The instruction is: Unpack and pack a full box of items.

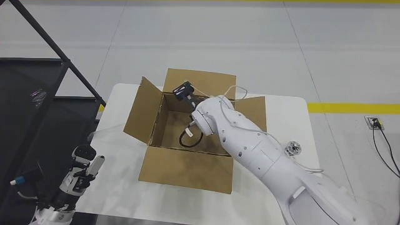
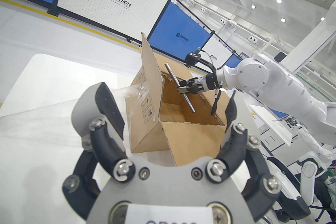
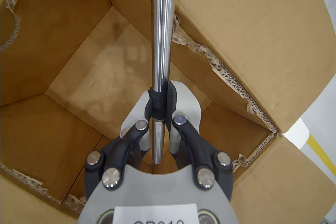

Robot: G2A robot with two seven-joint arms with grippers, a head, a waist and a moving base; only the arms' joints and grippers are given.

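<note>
An open cardboard box (image 1: 187, 169) stands in the middle of the white table (image 1: 119, 187), all its flaps folded outward. My right gripper (image 3: 160, 101) hangs over the box opening, shut on a shiny metal rod (image 3: 162, 25) that tilts down into the box. From the left wrist view, the rod (image 2: 172, 73) slants through the right gripper (image 2: 187, 88) above the box (image 2: 189, 138). The box floor (image 3: 105, 70) near the rod looks bare. My left gripper (image 2: 170, 114) is open and holds nothing, raised above the height of the box's rim near the table's near left corner, with its fingers (image 1: 84, 162) pointing toward the box.
A small round metal part (image 1: 292, 148) lies on the table to the right of the box. A black frame and dark surface (image 1: 31, 119) stand to the left of the table. The right arm (image 1: 250, 144) crosses the table's right half.
</note>
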